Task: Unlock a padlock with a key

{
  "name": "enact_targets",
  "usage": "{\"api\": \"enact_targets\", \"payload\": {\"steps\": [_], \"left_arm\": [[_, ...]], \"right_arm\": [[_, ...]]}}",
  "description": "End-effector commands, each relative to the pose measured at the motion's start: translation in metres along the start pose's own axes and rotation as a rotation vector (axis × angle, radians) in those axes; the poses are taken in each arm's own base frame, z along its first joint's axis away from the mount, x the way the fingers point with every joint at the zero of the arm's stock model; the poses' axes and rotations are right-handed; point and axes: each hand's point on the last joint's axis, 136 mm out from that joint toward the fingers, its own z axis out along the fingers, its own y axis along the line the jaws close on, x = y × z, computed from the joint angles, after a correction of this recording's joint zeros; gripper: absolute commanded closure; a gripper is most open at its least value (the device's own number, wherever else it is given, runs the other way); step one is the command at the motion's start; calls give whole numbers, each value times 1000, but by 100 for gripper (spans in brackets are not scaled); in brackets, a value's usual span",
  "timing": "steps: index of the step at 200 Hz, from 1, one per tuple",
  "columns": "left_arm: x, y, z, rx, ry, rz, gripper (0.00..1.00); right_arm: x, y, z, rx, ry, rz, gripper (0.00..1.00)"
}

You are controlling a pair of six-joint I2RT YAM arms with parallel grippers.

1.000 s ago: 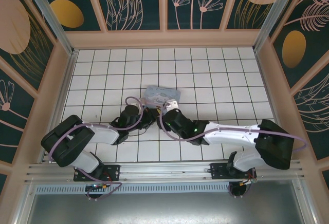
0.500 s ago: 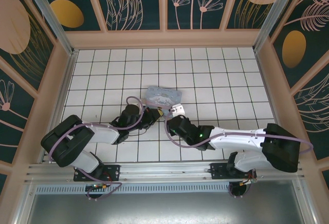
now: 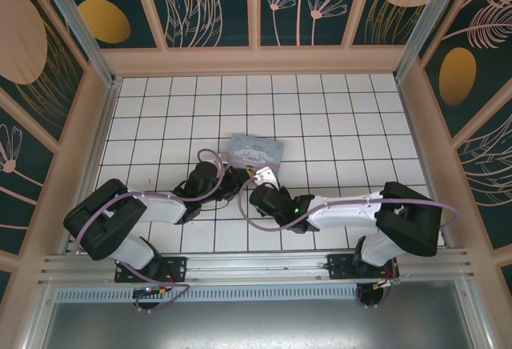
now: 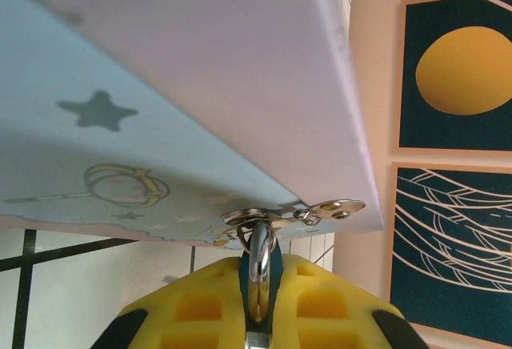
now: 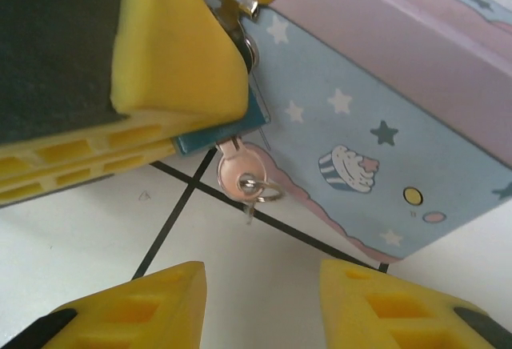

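The padlock (image 4: pixel 260 245) has a teal body and a metal shackle that passes through the hasp (image 4: pixel 332 207) of the pale blue tin (image 4: pixel 120 125). My left gripper (image 4: pixel 260 285) is shut on the padlock body. In the right wrist view the padlock (image 5: pixel 228 129) sits between the left gripper's yellow pads (image 5: pixel 172 53). The key (image 5: pixel 238 171) is stuck in its underside, with a small ring hanging from it. My right gripper (image 5: pixel 262 281) is open a little below the key, nothing between its fingers. From above, both grippers (image 3: pixel 238 179) (image 3: pixel 260 181) meet at the tin's near edge.
The cartoon tin (image 3: pixel 254 150) lies on the white tiled floor (image 3: pixel 336 117) near the middle, its front edge lifted by the hasp. Wooden walls with dark painted panels enclose the floor on three sides. Open tiles lie behind and to both sides.
My right gripper has come down lower and turned a little. The left arm has stayed still with the padlock.
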Motion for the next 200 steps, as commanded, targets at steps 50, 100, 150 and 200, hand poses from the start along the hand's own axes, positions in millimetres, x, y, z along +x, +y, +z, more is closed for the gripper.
{"api": "enact_targets", "payload": {"steps": [50,100,150,200], "left_arm": [[-1,-27,1,87,7,44,100],[0,-29,0,95,11,43,100],[2,-30,0,104,21,40,100],[3,-29,1,105,29,39,100]], "right_arm": [[-28,-8,6,61,-54,-20,61],[-37,-19,13,71,-59,-3,63],[-52,-12,19,42,-82,-2,65],[-61,-1,24,17,-91,-3,74]]}}
